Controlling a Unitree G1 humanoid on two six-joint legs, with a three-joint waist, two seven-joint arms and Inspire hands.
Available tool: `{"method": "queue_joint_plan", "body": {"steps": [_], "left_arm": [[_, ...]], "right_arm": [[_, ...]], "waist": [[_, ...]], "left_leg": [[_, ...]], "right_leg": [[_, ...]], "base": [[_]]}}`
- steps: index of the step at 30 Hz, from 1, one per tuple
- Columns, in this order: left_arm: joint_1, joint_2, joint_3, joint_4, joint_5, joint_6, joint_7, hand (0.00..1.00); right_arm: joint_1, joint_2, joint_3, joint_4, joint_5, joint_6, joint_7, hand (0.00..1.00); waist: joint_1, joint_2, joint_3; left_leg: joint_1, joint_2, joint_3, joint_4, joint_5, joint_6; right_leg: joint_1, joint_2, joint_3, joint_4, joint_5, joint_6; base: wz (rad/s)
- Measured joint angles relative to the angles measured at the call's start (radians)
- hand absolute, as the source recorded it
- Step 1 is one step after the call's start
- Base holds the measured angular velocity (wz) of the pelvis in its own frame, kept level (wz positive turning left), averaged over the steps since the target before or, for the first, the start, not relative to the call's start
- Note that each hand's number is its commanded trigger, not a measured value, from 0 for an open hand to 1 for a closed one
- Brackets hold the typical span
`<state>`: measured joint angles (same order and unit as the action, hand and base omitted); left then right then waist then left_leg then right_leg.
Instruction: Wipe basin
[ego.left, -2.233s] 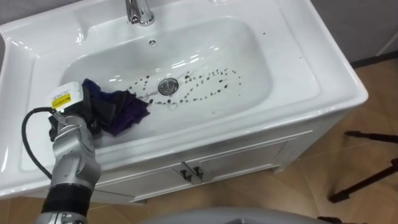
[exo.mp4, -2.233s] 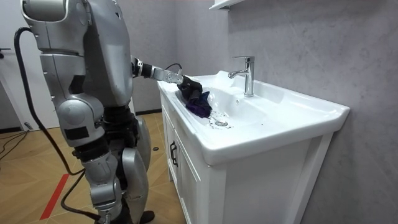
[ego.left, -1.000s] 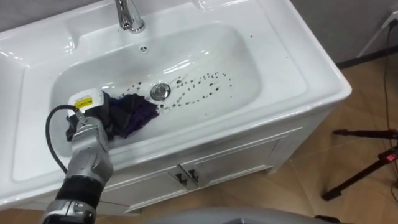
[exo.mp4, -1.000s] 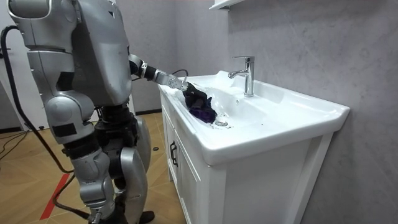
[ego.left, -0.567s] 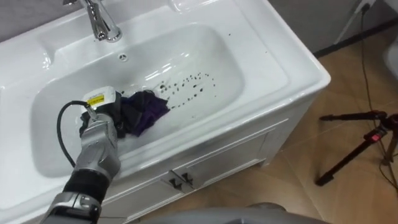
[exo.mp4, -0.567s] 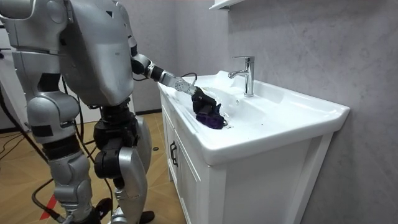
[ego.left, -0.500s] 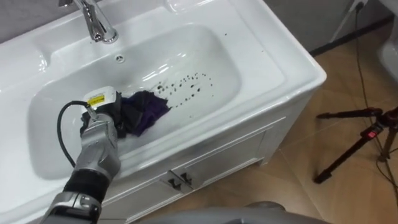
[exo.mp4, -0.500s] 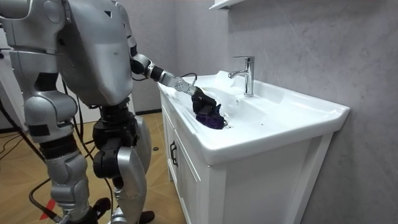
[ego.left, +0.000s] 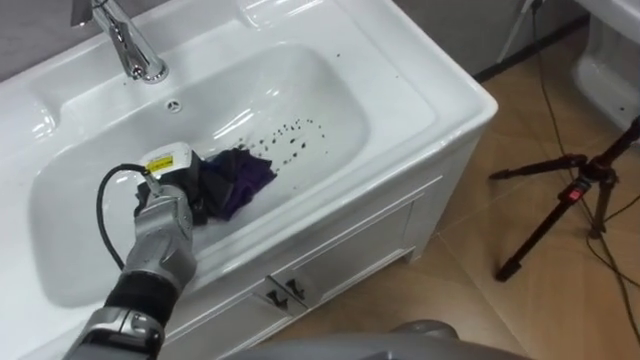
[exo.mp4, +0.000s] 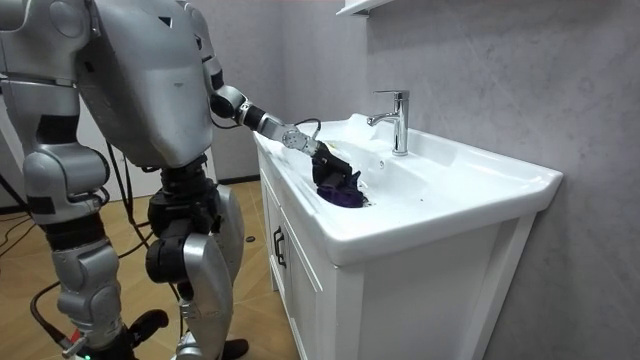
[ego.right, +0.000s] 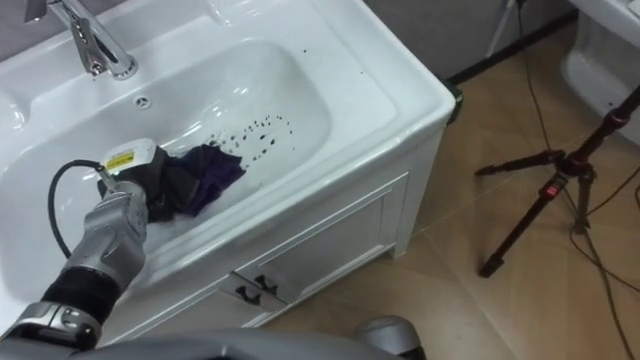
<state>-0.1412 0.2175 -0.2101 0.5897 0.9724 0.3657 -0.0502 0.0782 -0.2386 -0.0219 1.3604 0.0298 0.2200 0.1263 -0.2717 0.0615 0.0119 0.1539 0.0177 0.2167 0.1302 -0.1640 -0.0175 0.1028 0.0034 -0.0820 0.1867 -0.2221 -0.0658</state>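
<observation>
Basin: the white basin (ego.left: 385, 75) sits on a cabinet (ego.left: 345, 250), with a chrome faucet (ego.left: 128, 48) on its back rim.
In the basin: a crumpled dark purple cloth (ego.left: 238, 178) lies on the bowl's floor toward the front wall. Dark specks (ego.left: 290, 133) are scattered just right of it.
Left hand: the left hand (ego.left: 166, 208) reaches over the front rim into the bowl, its fingers curled into the cloth's left part and gripping it.
Robot: in the room view it stands in front of the cabinet with its left arm stretched out over the bowl.
Floor: a black tripod (ego.left: 565, 205) stands to the right.
Change: about two seconds ago the cloth lay left of the drain. It now covers the drain and touches the nearest specks, having slid right along with the hand.
</observation>
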Motion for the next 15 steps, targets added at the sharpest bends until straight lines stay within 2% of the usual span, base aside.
{"method": "queue_joint_plan", "body": {"steps": [5, 9, 15], "left_arm": [[-0.065, -0.011, -0.060, 0.063, -0.023, 0.000, -0.001, 1.00], [-0.086, -0.022, -0.100, 0.059, -0.050, 0.001, -0.001, 1.00], [-0.149, -0.046, -0.169, 0.059, -0.116, 0.001, -0.003, 1.00]], "right_arm": [[-0.005, 0.000, 0.000, 0.003, -0.003, -0.001, -0.001, 0.00], [-0.011, 0.000, 0.001, 0.002, -0.010, -0.001, 0.001, 0.00], [-0.002, -0.002, 0.011, 0.003, -0.042, 0.000, 0.030, 0.00]], "waist": [[-0.009, 0.002, 0.0010], [-0.039, 0.003, 0.0012], [-0.060, 0.007, 0.0031]], "left_leg": [[0.000, 0.000, 0.001, 0.002, 0.000, 0.000], [-0.001, 0.000, 0.003, 0.002, 0.000, 0.000], [-0.001, 0.000, 0.005, 0.002, 0.000, 0.000]], "right_leg": [[0.001, 0.000, 0.000, 0.000, 0.000, 0.000], [0.002, 0.001, 0.001, -0.001, 0.001, 0.000], [-0.002, 0.002, 0.012, 0.000, 0.001, 0.000]], "base": [[0.01], [0.01], [-0.04]]}}
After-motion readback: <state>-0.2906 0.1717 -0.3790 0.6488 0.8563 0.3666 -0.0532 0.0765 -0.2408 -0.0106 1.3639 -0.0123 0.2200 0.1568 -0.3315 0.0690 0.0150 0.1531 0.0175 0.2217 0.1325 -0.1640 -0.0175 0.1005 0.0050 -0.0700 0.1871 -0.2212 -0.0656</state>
